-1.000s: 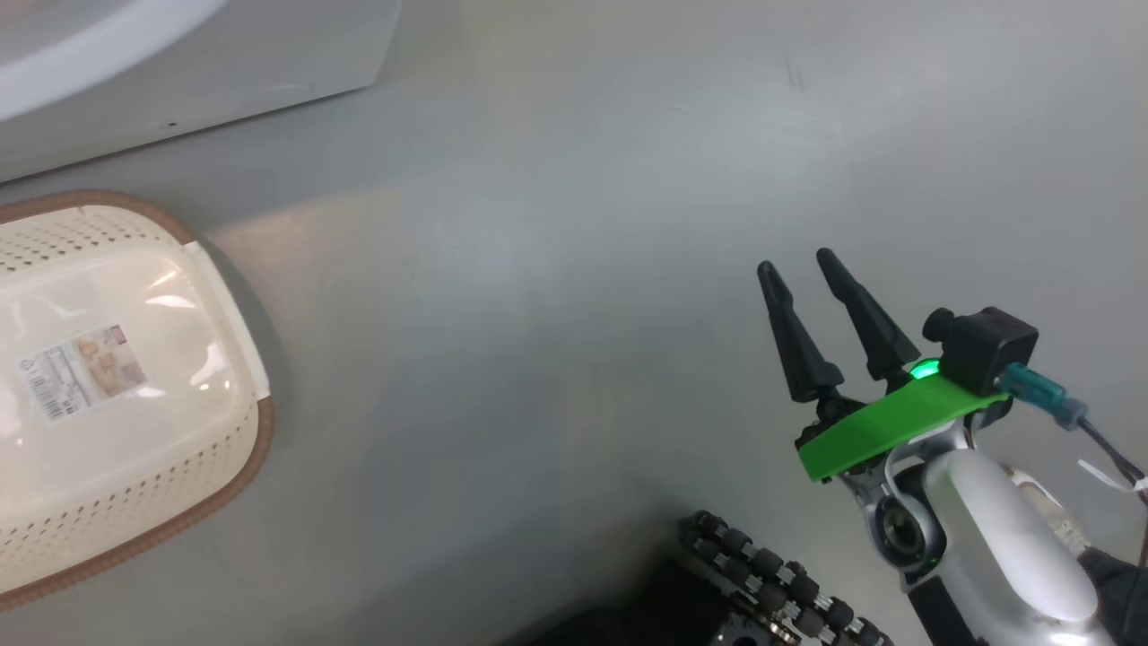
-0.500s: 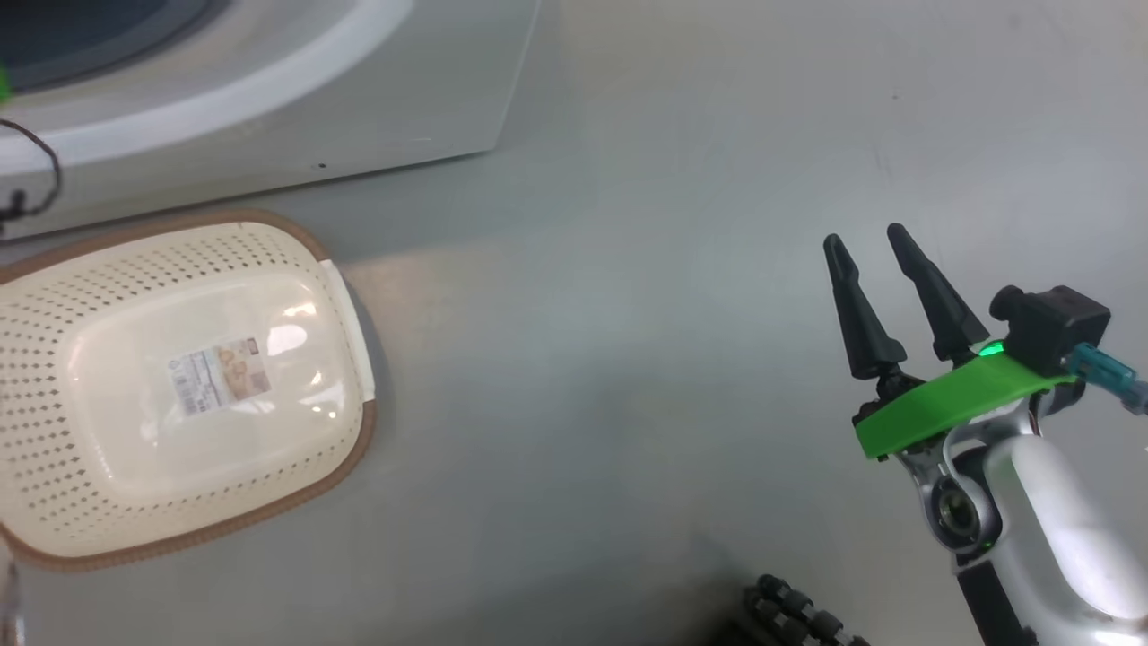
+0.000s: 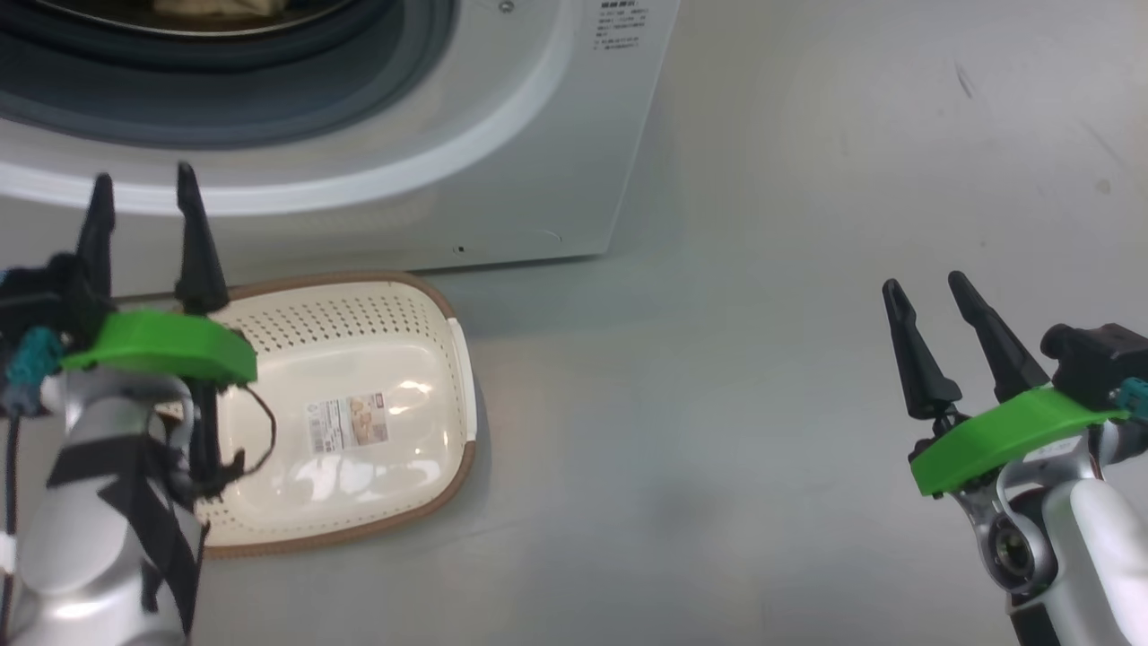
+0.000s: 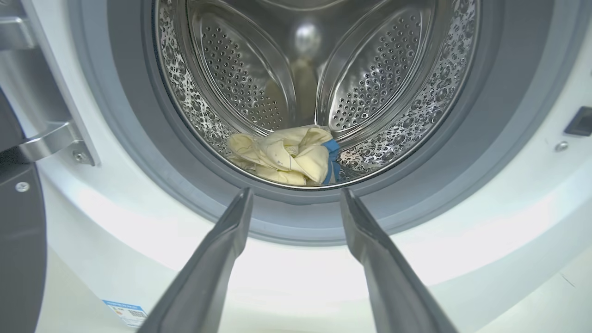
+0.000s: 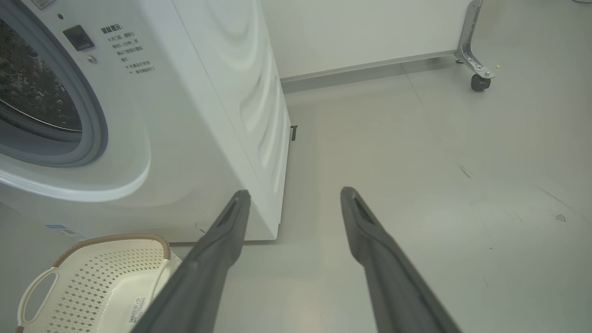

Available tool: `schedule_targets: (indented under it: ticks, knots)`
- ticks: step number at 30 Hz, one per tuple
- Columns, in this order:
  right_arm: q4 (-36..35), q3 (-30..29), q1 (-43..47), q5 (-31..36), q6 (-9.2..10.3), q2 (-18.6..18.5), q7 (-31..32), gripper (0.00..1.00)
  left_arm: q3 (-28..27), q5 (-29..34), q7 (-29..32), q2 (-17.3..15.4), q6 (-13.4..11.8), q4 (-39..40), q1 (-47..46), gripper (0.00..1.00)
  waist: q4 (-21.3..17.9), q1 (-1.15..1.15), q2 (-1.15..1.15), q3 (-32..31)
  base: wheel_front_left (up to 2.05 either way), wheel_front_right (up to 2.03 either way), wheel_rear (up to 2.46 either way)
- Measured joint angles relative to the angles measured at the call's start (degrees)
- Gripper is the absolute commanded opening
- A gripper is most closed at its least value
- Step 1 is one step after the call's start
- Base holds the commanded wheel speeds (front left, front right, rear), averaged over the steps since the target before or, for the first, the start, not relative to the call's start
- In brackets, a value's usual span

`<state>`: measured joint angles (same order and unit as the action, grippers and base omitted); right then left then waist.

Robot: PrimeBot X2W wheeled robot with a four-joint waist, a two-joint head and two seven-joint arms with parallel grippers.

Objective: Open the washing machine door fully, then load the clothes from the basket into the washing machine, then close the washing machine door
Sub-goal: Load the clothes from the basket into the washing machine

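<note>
Clothes [image 4: 282, 155] are a yellow-and-blue wad at the front bottom of the drum [image 4: 249, 74], with the door [image 4: 18, 240] swung open to the side on its hinge [image 4: 51, 141]. Basket [image 3: 359, 359] sits on the floor [image 3: 717, 404] just in front of the washer [image 3: 538, 161]. Left gripper [image 3: 143, 175] is above it aimed at the drum and right gripper [image 3: 924, 281] is well off over the floor, both spread wide and gripping nothing.

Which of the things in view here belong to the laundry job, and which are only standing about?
Belong to the job:
- washing machine
- door, swung open
- clothes, lying in the drum
- basket, on the floor before the machine

Only standing about:
- castor wheel under a metal leg
- paper label on the basket's bottom
</note>
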<state>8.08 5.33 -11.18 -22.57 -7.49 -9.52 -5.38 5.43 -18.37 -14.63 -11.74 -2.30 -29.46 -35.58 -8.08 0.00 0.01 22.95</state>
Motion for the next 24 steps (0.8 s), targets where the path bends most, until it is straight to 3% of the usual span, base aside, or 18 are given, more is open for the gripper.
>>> schedule_targets:
  ticks: [13, 24]
  knots:
    - [-1.12, -0.45, 5.54, 0.49, 0.00, -1.34, 2.53, 1.00, 0.65, 2.36, 0.00, 2.98, -3.88, 15.22, 25.42, 1.00, 4.41, 0.00, 0.00, -12.07, 0.00, 0.00, 0.00]
    - [-1.91, -1.62, 7.90, 1.97, 0.00, -1.45, 4.00, 1.00, 2.23, 3.02, 0.01, 3.70, -5.80, 20.72, 35.56, 1.00, 7.84, 0.00, 0.00, -17.95, 0.00, 0.00, 0.00]
